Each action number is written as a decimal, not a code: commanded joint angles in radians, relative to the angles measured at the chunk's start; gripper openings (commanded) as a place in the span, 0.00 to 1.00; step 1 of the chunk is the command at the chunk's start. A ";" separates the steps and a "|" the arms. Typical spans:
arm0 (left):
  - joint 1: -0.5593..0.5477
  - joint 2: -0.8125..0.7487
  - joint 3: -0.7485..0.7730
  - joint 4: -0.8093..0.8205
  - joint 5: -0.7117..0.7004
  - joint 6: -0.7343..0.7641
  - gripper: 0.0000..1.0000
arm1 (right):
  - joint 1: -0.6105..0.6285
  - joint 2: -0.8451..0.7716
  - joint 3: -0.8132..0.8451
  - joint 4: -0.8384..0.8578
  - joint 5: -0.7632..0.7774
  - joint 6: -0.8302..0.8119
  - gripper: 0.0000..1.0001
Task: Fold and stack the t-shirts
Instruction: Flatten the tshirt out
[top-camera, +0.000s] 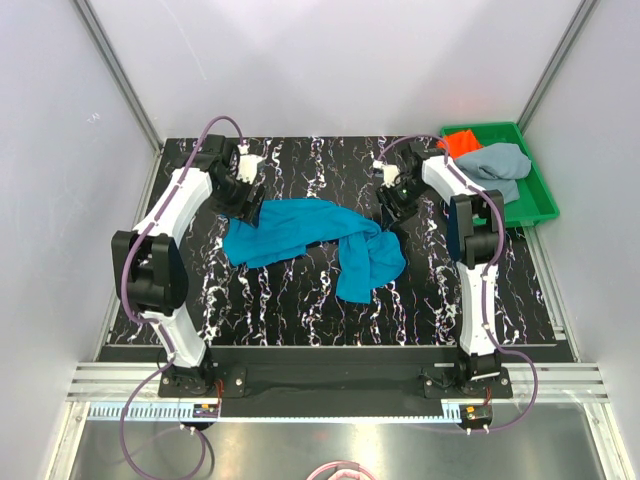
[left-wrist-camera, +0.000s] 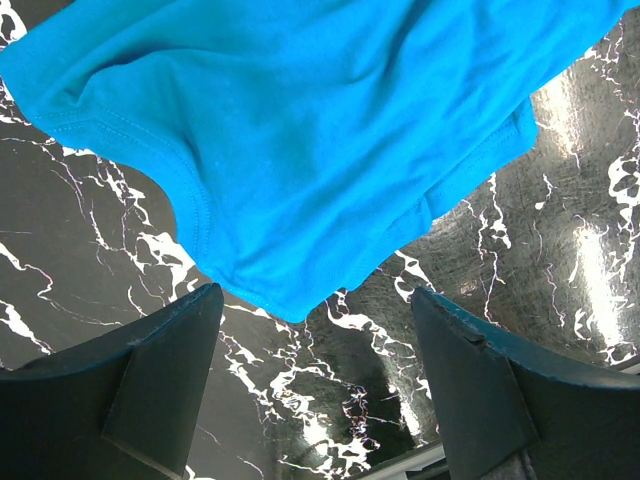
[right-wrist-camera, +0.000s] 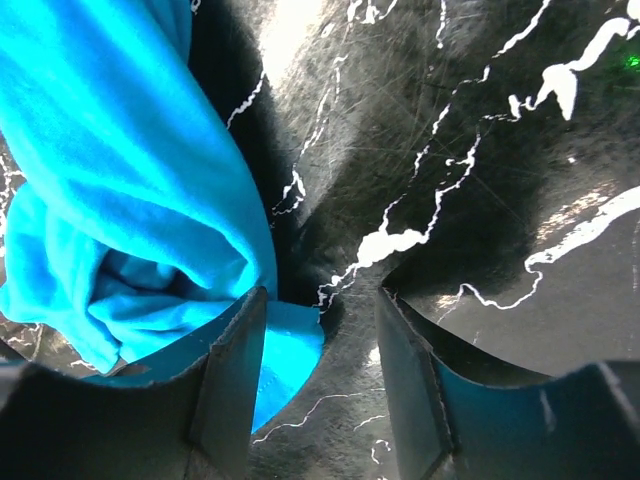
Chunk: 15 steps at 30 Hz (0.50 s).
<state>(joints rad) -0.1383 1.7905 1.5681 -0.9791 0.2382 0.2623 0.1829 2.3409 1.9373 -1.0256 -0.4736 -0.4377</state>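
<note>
Teal-blue t-shirt (top-camera: 300, 228) lies rumpled and stretched sideways on the black marbled tabletop (top-camera: 290, 310), between the two arms. The left claw (left-wrist-camera: 318, 298) hangs over the shirt's left edge, its fingers wide apart with nothing between them. The right claw (right-wrist-camera: 322, 300) is low at the shirt's right end, fingers apart, with cloth bunched against one of them. The orange-red t-shirt (top-camera: 460, 142) and the grey-blue t-shirt (top-camera: 497, 162) sit in the green tray (top-camera: 540, 205) at the far right corner.
</note>
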 joint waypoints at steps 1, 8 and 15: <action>-0.001 -0.052 -0.006 0.002 -0.013 0.009 0.83 | -0.002 0.001 0.023 -0.033 -0.033 0.013 0.54; -0.004 -0.049 -0.025 -0.012 -0.004 0.044 0.81 | -0.002 -0.089 -0.049 -0.085 -0.026 -0.007 0.55; -0.044 -0.049 -0.101 -0.065 0.097 0.064 0.79 | -0.002 -0.146 -0.083 -0.082 -0.034 0.013 0.56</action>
<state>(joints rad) -0.1532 1.7855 1.4937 -1.0065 0.2596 0.3004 0.1829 2.2784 1.8557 -1.0958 -0.4904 -0.4362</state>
